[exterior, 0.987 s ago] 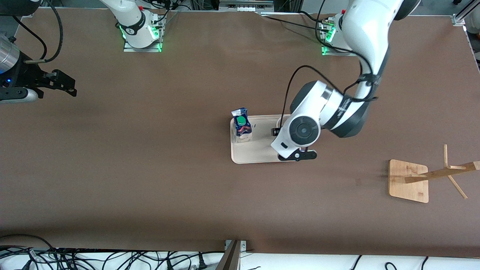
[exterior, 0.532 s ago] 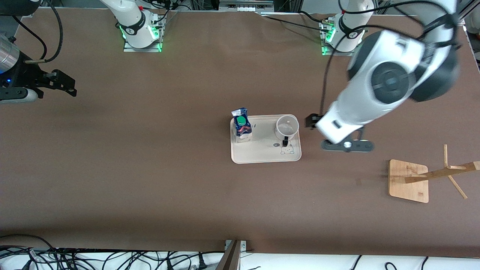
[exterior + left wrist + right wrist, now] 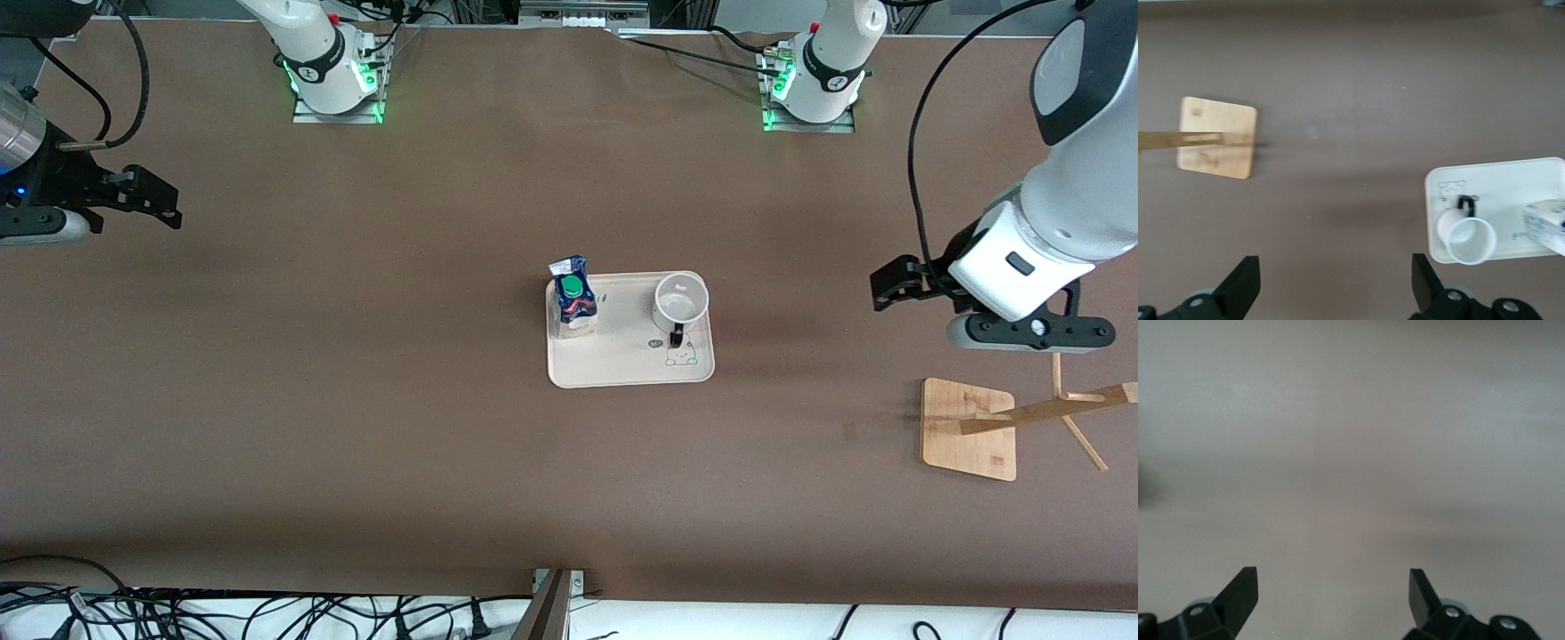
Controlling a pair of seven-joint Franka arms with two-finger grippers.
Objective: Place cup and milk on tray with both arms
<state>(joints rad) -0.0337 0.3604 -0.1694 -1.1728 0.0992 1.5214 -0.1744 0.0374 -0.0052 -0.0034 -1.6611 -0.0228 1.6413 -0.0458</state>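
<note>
The cream tray (image 3: 613,363) lies at the middle of the table. The white cup (image 3: 681,300) stands upright on it at the end toward the left arm, its black handle pointing to the front camera. The milk (image 3: 573,299) stands on the tray's other end, green cap up. My left gripper (image 3: 884,290) is open and empty over bare table between the tray and the wooden stand. Its wrist view shows the tray (image 3: 1501,183), the cup (image 3: 1468,240), the milk (image 3: 1546,223) and the open left gripper (image 3: 1333,283). My right gripper (image 3: 169,203) waits open and empty at the right arm's end, and is also open in its wrist view (image 3: 1331,590).
A wooden stand with a square base (image 3: 969,428) and a slanting pole is at the left arm's end of the table, nearer to the front camera than the left gripper. It also shows in the left wrist view (image 3: 1217,137). Cables lie along the table's front edge.
The left arm has swung away from over the tray toward its own end of the table, empty, leaving the cup standing on the tray. The right arm has not moved.
</note>
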